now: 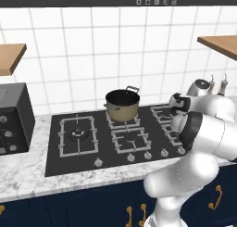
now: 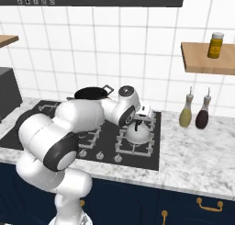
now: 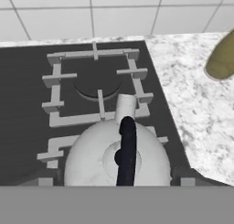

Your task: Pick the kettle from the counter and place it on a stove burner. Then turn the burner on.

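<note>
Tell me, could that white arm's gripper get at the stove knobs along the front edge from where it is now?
Probably yes. The gripper sits just above the kettle on the front right grate, and the knobs lie along the cooktop's front edge with nothing standing between. The pot is farther back.

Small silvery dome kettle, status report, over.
Gripper above kettle, jaw state unclear. Small silvery dome kettle sits on front-right stove burner grate. Tan black-rimmed pot apart, behind.

kettle (image 3: 98, 157) on front grate, spout toward rear burner (image 3: 97, 84)
</note>
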